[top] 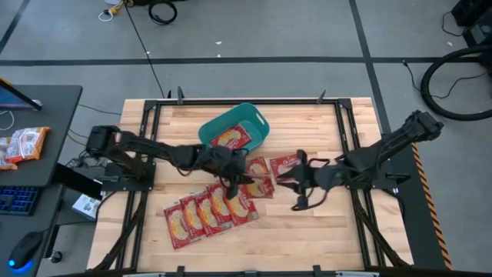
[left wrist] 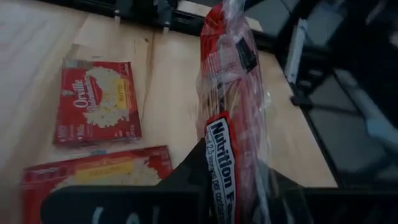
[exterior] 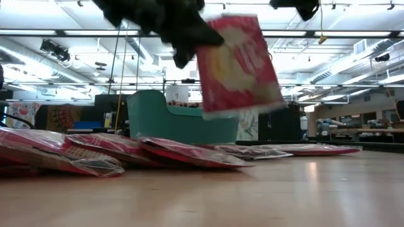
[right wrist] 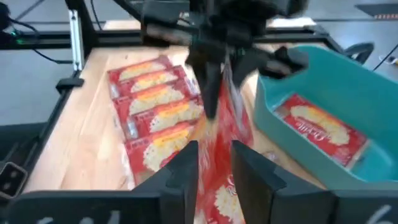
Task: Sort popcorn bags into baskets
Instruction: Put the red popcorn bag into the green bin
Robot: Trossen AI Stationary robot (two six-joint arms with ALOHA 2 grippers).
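My left gripper (top: 233,175) is over the table's middle, shut on one red popcorn bag (exterior: 240,63), which shows edge-on in the left wrist view (left wrist: 227,93). The teal basket (top: 257,115) stands just beyond, toward the far edge, with one bag (top: 233,138) lying flat inside. Several bags (top: 207,211) lie in an overlapping row near the front edge. Two more bags (top: 261,167) (top: 284,163) lie flat at the centre. My right gripper (top: 296,185) is open beside those, with a red bag (right wrist: 214,193) showing between its fingers; I cannot tell whether they touch it. My left gripper pinches the bag between its two fingers at the upper edge (exterior: 205,34), near a corner, coming from the left side and sloping slightly down. The bag is lifted clear of the table and hangs below the fingers, slightly tilted, its flat face toward the low camera.
Black metal rails (top: 146,138) frame the wooden table. A side desk on the left carries orange-and-white packets (top: 23,142) and a keyboard (top: 17,198). Bare wood (top: 323,231) lies at the near right of the table.
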